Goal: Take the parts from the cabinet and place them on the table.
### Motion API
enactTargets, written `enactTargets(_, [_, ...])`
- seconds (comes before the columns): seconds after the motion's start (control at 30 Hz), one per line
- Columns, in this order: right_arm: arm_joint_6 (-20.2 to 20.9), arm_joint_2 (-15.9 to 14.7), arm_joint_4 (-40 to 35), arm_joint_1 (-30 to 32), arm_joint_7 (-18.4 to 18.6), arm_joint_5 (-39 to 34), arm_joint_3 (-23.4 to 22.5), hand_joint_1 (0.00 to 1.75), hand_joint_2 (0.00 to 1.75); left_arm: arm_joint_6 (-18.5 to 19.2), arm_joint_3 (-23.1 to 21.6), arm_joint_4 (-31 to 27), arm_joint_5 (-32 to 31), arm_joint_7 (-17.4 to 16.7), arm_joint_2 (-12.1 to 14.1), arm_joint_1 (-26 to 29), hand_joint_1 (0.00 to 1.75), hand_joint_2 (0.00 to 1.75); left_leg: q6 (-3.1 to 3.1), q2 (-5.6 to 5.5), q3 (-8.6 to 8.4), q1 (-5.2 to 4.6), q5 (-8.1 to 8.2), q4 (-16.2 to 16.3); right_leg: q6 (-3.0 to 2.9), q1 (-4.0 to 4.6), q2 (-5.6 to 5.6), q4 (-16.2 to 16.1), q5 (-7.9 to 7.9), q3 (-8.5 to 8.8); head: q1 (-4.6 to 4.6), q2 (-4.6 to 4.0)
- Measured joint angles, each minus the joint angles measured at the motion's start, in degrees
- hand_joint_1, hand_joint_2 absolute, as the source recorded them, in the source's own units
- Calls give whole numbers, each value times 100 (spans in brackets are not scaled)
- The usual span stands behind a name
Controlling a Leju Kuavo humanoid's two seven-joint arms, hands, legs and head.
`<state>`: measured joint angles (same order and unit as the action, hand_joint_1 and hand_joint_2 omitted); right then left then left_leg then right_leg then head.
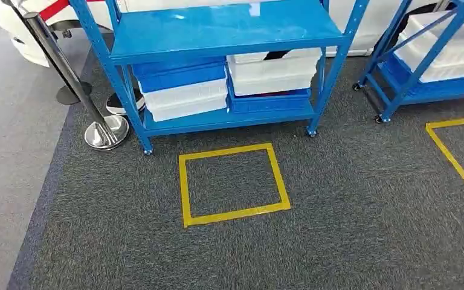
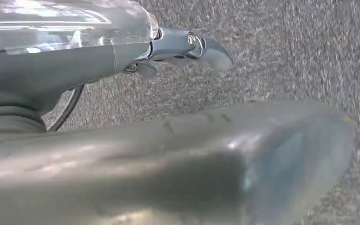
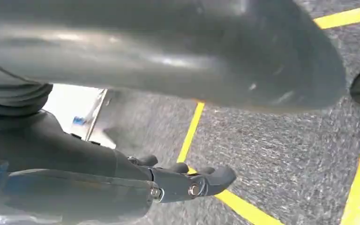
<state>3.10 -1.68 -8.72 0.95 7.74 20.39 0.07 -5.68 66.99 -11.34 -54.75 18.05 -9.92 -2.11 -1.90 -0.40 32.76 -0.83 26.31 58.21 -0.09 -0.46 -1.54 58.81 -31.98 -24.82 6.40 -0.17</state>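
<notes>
The blue metal cabinet point(image 1: 217, 30) stands ahead on the dark carpet. Its bottom shelf carries stacked bins: a blue bin point(image 1: 181, 75) over white ones point(image 1: 187, 99) on the left, white bins point(image 1: 272, 72) over a blue one point(image 1: 269, 101) on the right. What lies inside the bins is hidden. My left hand point(image 2: 136, 154) hangs over the carpet, its fingers point(image 2: 183, 47) stretched out and holding nothing. My right hand point(image 3: 122, 159) also hangs empty, fingers point(image 3: 192, 180) extended above yellow floor tape point(image 3: 192, 126).
A yellow taped square point(image 1: 184, 187) marks the floor in front of the cabinet. A second blue rack point(image 1: 423, 66) with white bins stands at the right beside another taped outline point(image 1: 447, 151). A chrome stanchion point(image 1: 106, 133) and a shoe point(image 1: 118, 104) are at the left.
</notes>
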Motion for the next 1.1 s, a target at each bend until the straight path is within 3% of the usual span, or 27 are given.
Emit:
enactTargets(0.07, [22, 0, -4, -22, 2, 28, 2, 0, 0, -4, 0, 0, 2, 2, -2, 14, 0, 0, -35, -62, -257, 52, 15, -154, 38, -25, 78, 401, -8, -163, 0, 0])
enactTargets(0.13, [48, 0, -7, -47, -2, 44, 7, 0, 0, -22, 0, 0, 9, 2, -4, -5, 0, 0, -55, -123, -323, 59, 76, -170, 75, -52, 127, 1157, -289, -725, 0, 0])
enactTargets(0.2, [52, -17, -7, -43, -2, 61, 13, 0, 0, -22, 0, 0, 11, 0, -7, 6, 0, 0, -39, -227, -422, 65, 174, -168, 143, -84, 130, 1635, -593, -1199, 0, 0])
enactTargets(0.23, [50, -20, -7, -39, 0, 61, 15, 0, 0, -22, 0, 0, 18, -2, -11, 17, 0, 0, -16, -294, -503, 81, 235, -167, 173, -96, 130, 1573, -538, -1301, 0, 0])
enactTargets(0.27, [48, -22, -7, -28, 0, 61, 15, 0, 0, -26, 0, 0, 22, -2, -15, 28, 0, 0, 13, -352, -591, 99, 297, -165, 195, -104, 135, 1331, -372, -1295, 0, 0])
enactTargets(0.3, [22, -24, -4, 3, -2, 42, 15, 0, 0, -33, 2, 0, 26, -2, -20, 33, 0, 0, 34, -374, -693, 120, 370, -165, 195, -115, 147, 936, -80, -1232, 0, 0])
enactTargets(0.33, [-13, -31, -4, 22, -4, 2, 15, 0, 0, -37, 2, 0, 41, 0, -26, 43, 0, 0, 55, -387, -783, 132, 447, -165, 194, -130, 161, 515, 315, -1173, 0, 0])
enactTargets(0.37, [-61, -31, 0, 47, -4, -26, 11, 0, 0, -37, 4, 0, 50, 2, -26, 66, 0, 0, 92, -405, -798, 126, 527, -168, 197, -147, 187, 163, 833, -1182, -2, 0])
enactTargets(0.4, [-102, -28, 4, 24, -15, -50, 7, 0, 0, -41, 11, 0, 59, 9, -28, 63, 0, 0, 135, -436, -874, 112, 591, -128, 133, -99, 180, 173, 658, -1207, -2, 0])
enactTargets(0.43, [-120, -31, -2, -8, -15, -68, 2, 0, 0, -44, 11, 0, 59, 11, -33, 51, 0, 0, 185, -417, -852, 109, 653, -161, 75, -79, 195, 188, 714, -1193, 9, 0])
enactTargets(0.47, [-136, -31, -11, -29, -15, -77, 0, 0, 0, -44, 11, 0, 59, 13, -33, 43, 0, 0, 228, -400, -949, 112, 635, -141, 23, -87, 206, 149, 688, -1172, 7, 0])
enactTargets(0.53, [-149, -28, -13, -36, -15, -81, 0, 0, 0, -37, 11, -2, 57, 15, -28, 22, 0, 0, 262, -369, -863, 121, 548, 38, -70, -106, 190, 105, 625, -1021, 7, 0])
enactTargets(0.57, [-149, -28, -13, -17, -17, -81, -2, 0, 0, -28, 11, -2, 57, 17, -28, 15, 0, 0, 281, -205, -762, 123, 500, 335, -120, -96, 164, 67, 572, -922, 4, 0])
enactTargets(0.6, [-149, -31, -13, 2, -17, -79, -2, 0, 0, -28, 11, -2, 57, 20, -28, 1, 0, 0, 309, -96, -518, 122, 548, 731, -138, -90, 147, 53, 517, -848, 7, 0])
enactTargets(0.67, [-153, -31, -13, 5, -18, -72, -2, 0, 0, -11, 9, -2, 48, 24, -28, -19, 0, 0, 366, -29, 53, 134, 943, 1470, -157, -70, 124, 52, 387, -713, 7, 0])
enactTargets(0.7, [-153, -31, -13, 4, -18, -70, -2, 0, 0, -4, 9, -2, 35, 24, -31, -12, 0, 0, 356, -20, 277, 134, 1166, 1664, -160, -65, 123, 52, 314, -632, 7, 0])
enactTargets(0.73, [-153, -31, -13, 3, -18, -70, -2, 0, 0, 4, 9, -2, 24, 28, -31, 3, 0, 0, 357, -17, 410, 134, 1253, 1662, -160, -57, 124, 52, 240, -534, 7, 0])
enactTargets(0.77, [-151, -31, -13, 4, -17, -70, -2, 0, 0, 11, 9, -2, 20, 33, -31, 11, 0, 0, 335, -14, 451, 133, 1196, 1503, -159, -50, 125, 50, 170, -437, 7, 0])
enactTargets(0.8, [-146, -31, -13, 4, -17, -70, -2, 0, 0, 18, 9, -2, 15, 44, -28, 15, 0, 0, 281, -8, 430, 121, 925, 1109, -157, -29, 119, 48, 70, -299, 7, 0])
enactTargets(0.83, [-142, -28, -13, 4, -15, -70, -2, 0, 0, 28, 9, -2, 7, 50, -28, 19, 0, 0, 206, 7, 401, 96, 558, 746, -156, -12, 99, 43, -2, -202, 7, 0])
enactTargets(0.87, [-138, -24, -11, 33, -15, -72, -2, 0, 0, 39, 9, -2, -4, 59, -20, 35, 0, 0, 89, 52, 410, 55, -50, 359, -157, -15, 86, 28, -82, -154, 7, 0])
enactTargets(0.9, [-125, 29, 0, 4, -13, -85, -2, 0, 0, 55, 7, -2, -11, 61, 22, 50, 0, 0, 54, 57, 448, 3, -223, 339, -107, 11, 94, 54, -152, -58, 2, 0])
enactTargets(0.93, [-131, 15, 0, -3, -15, -90, -4, 0, 0, 68, 7, -2, -24, 63, 20, 45, 0, 0, 59, 59, 379, -12, -126, 282, -62, -7, 107, 27, -205, -44, 4, 0])
enactTargets(0.97, [-129, 15, -4, -29, -11, -92, -4, 0, 0, 74, 4, -2, -37, 70, 20, 33, 0, 0, 51, 60, 320, -32, -129, 253, -25, -21, 79, -38, -220, 64, 7, 0])
enactTargets(1.03, [-136, 15, -11, -38, -11, -94, -4, 0, 0, 92, 0, -2, -48, 76, 20, 2, 0, 0, -9, -8, 88, 5, -90, 86, 69, -14, 74, 174, -59, 77, 9, 0])
enactTargets(1.07, [-133, 15, -11, -42, -11, -94, -4, 0, 0, 98, -2, -2, -50, 79, 17, 5, 0, 0, -22, -6, -36, 28, -76, -5, 76, -46, 101, 379, -45, 24, 4, 0])
enactTargets(1.1, [-129, 18, -11, -47, -11, -96, -4, 0, 0, 101, -2, -2, -50, 79, 20, 3, 0, 0, -60, -9, -123, 37, -46, -56, 93, -41, 123, 691, -81, -178, 7, 0])
